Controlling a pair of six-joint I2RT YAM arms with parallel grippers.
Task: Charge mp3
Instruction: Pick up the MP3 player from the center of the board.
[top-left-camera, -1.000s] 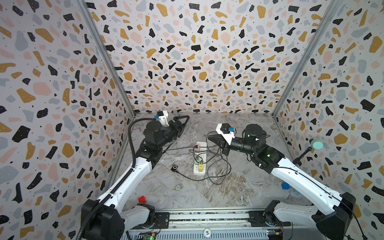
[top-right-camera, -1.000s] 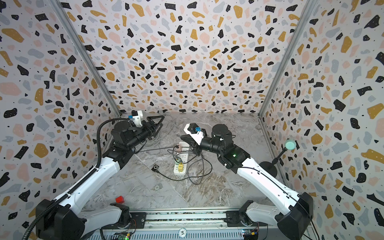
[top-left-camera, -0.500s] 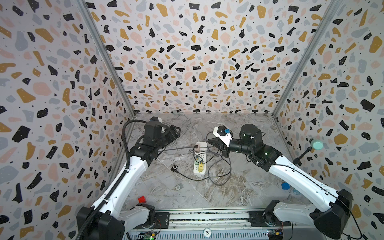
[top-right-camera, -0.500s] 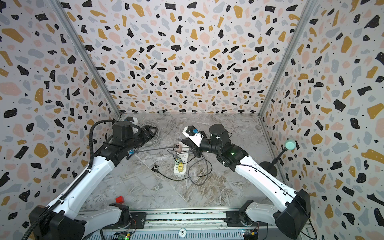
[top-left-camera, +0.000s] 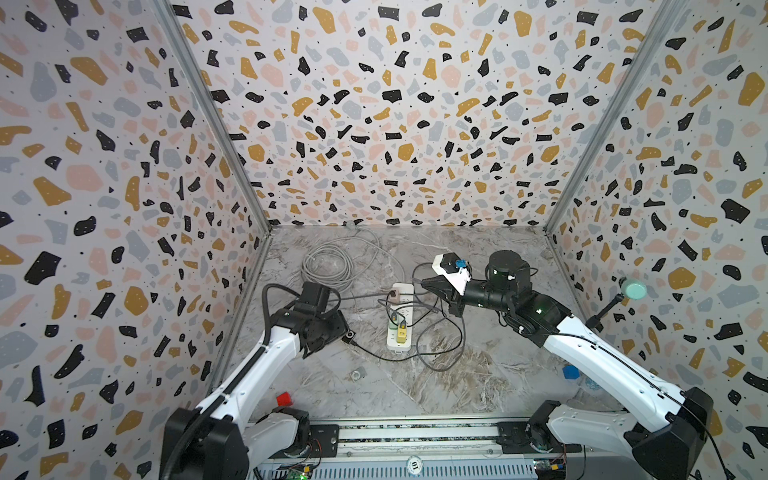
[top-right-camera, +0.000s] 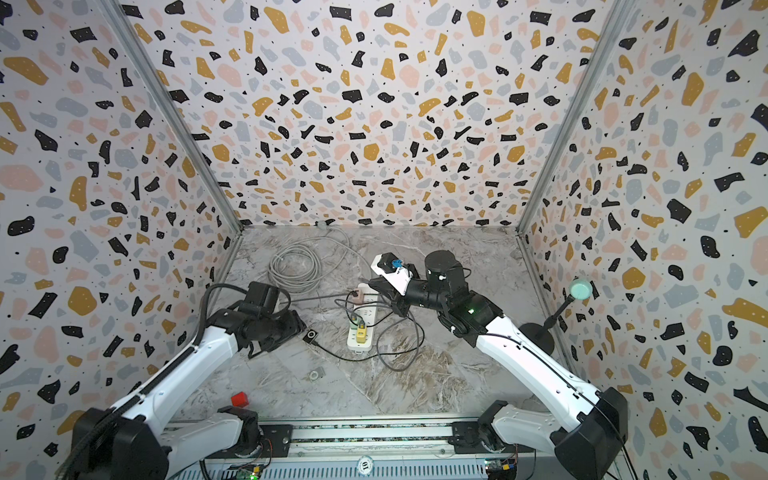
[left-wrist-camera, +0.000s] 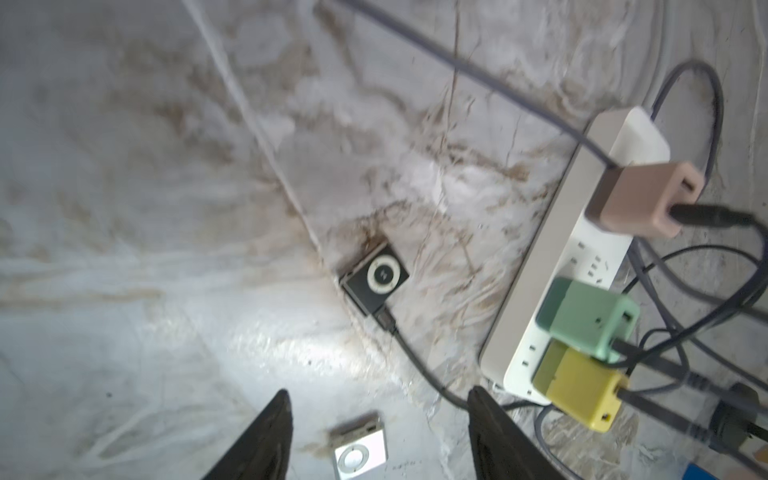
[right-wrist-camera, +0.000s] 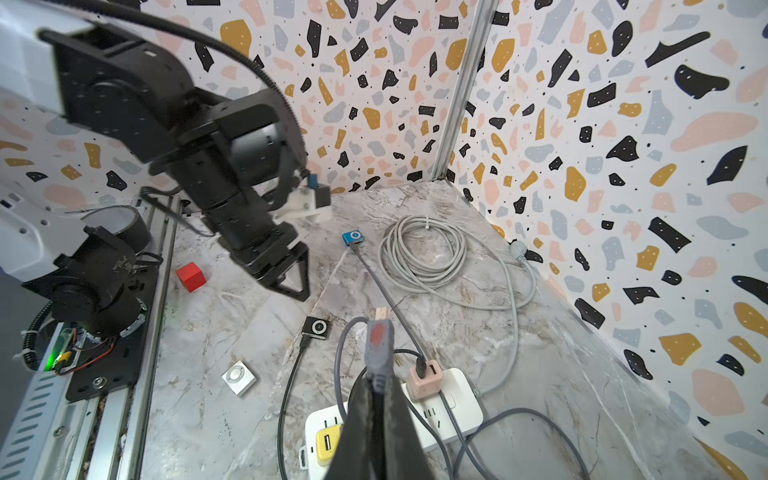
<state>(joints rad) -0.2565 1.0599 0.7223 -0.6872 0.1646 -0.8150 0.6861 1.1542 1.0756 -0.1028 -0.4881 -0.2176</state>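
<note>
Pinching a USB plug (right-wrist-camera: 379, 337) in the closed right gripper (right-wrist-camera: 376, 384), left gripper (left-wrist-camera: 379, 390) spread apart and empty, black mp3 (top-left-camera: 350, 336) just at its three o'clock.

Three players: black mp3 (left-wrist-camera: 375, 278), silver mp3 (left-wrist-camera: 360, 451), blue mp3 (right-wrist-camera: 353, 237). One power strip (left-wrist-camera: 540, 257) bears three chargers: pink charger (left-wrist-camera: 644, 199), green charger (left-wrist-camera: 590, 318), yellow charger (left-wrist-camera: 577, 386). One coiled cable (right-wrist-camera: 390, 253) at eleven o'clock, one red cube (top-left-camera: 284, 399).
</note>
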